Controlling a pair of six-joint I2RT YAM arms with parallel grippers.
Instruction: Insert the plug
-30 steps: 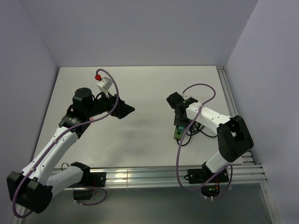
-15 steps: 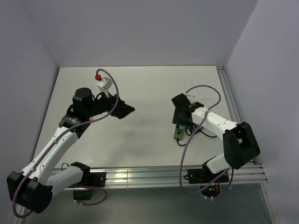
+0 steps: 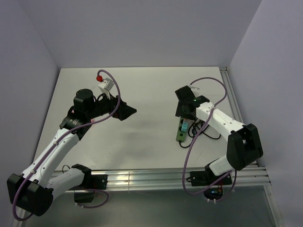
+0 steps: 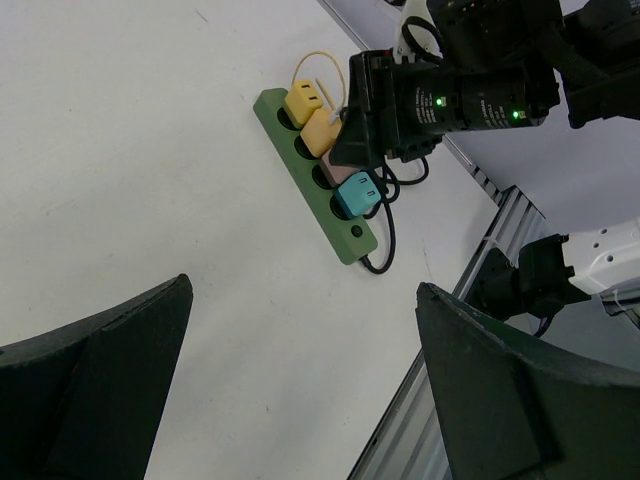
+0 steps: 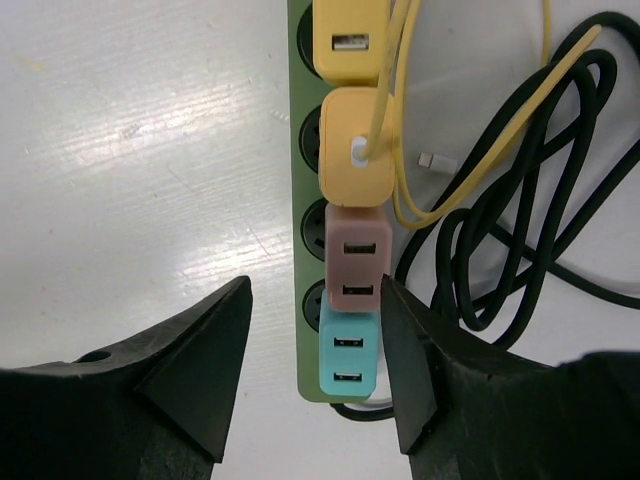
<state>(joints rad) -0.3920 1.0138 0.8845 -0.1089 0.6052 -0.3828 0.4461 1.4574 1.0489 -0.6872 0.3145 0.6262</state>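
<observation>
A green power strip (image 5: 299, 180) lies on the white table, also seen from above (image 3: 180, 137) and in the left wrist view (image 4: 356, 238). Two yellow plugs (image 5: 358, 150), a pink plug (image 5: 357, 255) and a cyan plug (image 5: 350, 355) sit in its sockets in a row. My right gripper (image 5: 315, 285) hovers open over the strip, its jaws straddling the pink and cyan plugs (image 3: 183, 126) with a gap on the left side and nothing held. My left gripper (image 3: 131, 111) hangs wide open and empty over bare table, well left of the strip (image 4: 303, 290).
A coiled black cable (image 5: 520, 230) and a thin yellow cable (image 5: 470, 170) lie just right of the strip. Aluminium rails (image 3: 156, 177) run along the front and right table edges. A white fitting with a red knob (image 3: 103, 84) is mounted on my left gripper.
My right gripper has opened and drawn back from the strip's near end, uncovering the cyan plug seated there. The left arm has not moved.
</observation>
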